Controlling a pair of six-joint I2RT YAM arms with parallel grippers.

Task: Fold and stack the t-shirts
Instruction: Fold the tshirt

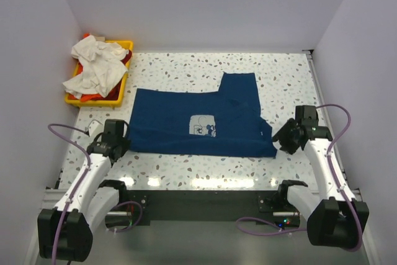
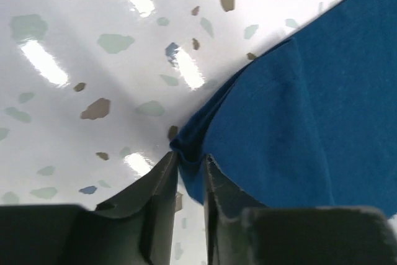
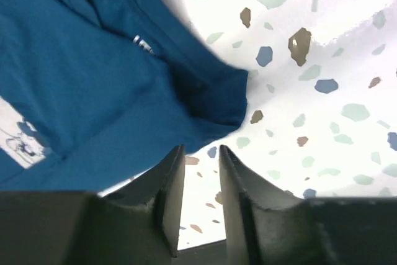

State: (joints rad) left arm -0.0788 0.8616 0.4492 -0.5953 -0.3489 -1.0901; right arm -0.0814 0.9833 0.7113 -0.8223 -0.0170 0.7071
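Observation:
A navy t-shirt [image 1: 198,122] with a pale square print lies spread on the speckled table, one sleeve pointing to the back. My left gripper [image 1: 126,146] is at its near left corner. In the left wrist view that corner of the navy t-shirt [image 2: 310,91] is bunched between the narrow jaws of the left gripper [image 2: 191,159]. My right gripper [image 1: 279,141] is by the near right corner. Its wrist view shows the right gripper [image 3: 201,150] open, nothing between the fingers, with the navy t-shirt [image 3: 80,60] lying just beyond the tips.
A yellow tray [image 1: 124,44] stands at the back left with a crumpled white t-shirt [image 1: 93,66] heaped on an orange-red one [image 1: 87,96]. White walls close in the table on the left, back and right.

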